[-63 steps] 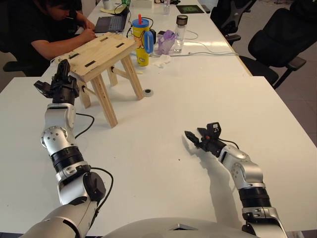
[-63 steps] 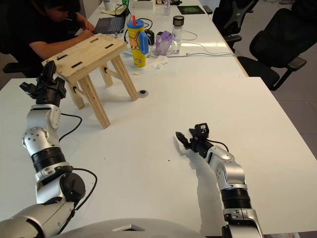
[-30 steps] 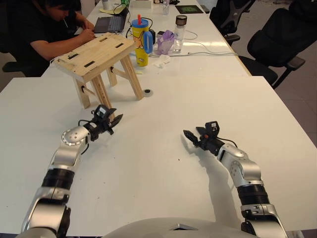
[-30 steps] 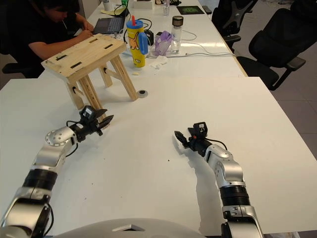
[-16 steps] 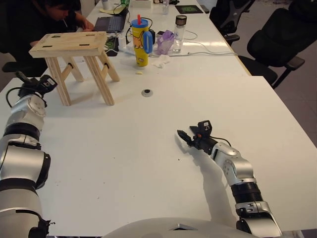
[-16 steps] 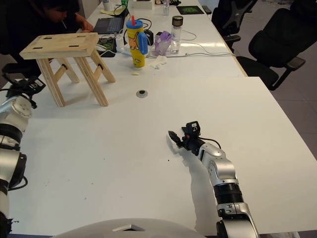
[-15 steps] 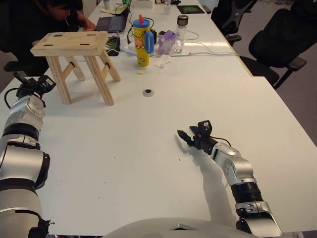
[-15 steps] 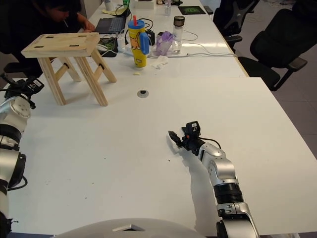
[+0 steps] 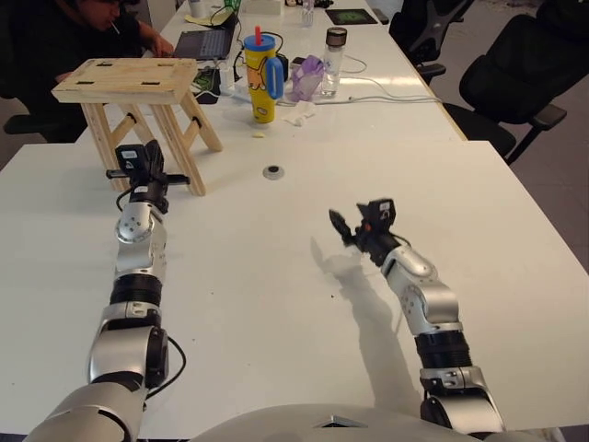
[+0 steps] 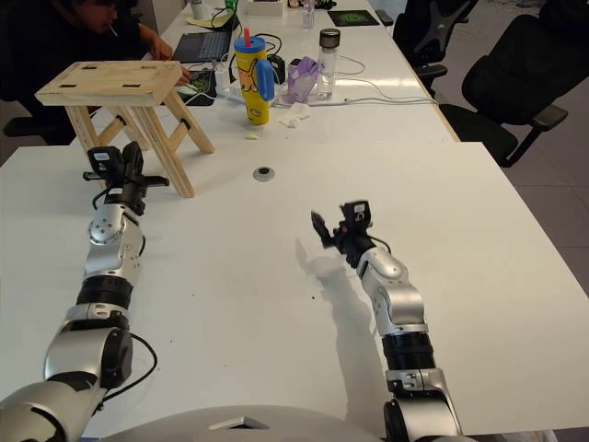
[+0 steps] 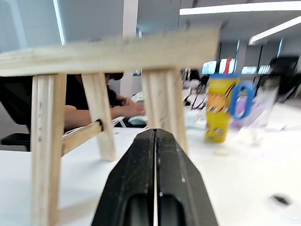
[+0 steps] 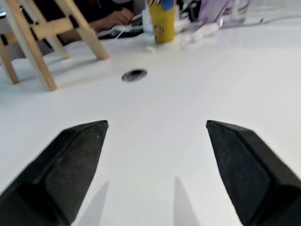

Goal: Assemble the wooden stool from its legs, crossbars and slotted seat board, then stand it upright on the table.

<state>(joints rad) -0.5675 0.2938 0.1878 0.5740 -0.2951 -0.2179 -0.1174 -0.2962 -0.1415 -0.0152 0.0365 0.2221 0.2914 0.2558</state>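
Note:
The assembled wooden stool (image 9: 138, 92) stands upright on its legs at the table's far left, its slotted seat board (image 10: 110, 81) level on top. My left gripper (image 9: 147, 173) is raised just in front of the stool's near legs (image 11: 44, 146), pointing at them. Its fingers (image 11: 154, 155) are pressed together, shut with nothing between them. My right gripper (image 9: 348, 226) hovers a little above the middle of the table, open and empty. Its two fingers (image 12: 75, 155) stand wide apart, facing the stool from a distance.
A yellow cup with a blue handle (image 9: 263, 78), a purple bag (image 9: 309, 77) and a bottle (image 9: 336, 51) stand behind the stool to its right. A round cable hole (image 9: 272, 172) lies in the tabletop. A person sits at a laptop (image 9: 207, 43) beyond the stool.
The stool went from angled to standing square, farther left. My left gripper swung from the far left edge to just before the stool's legs. My right gripper rose off the table.

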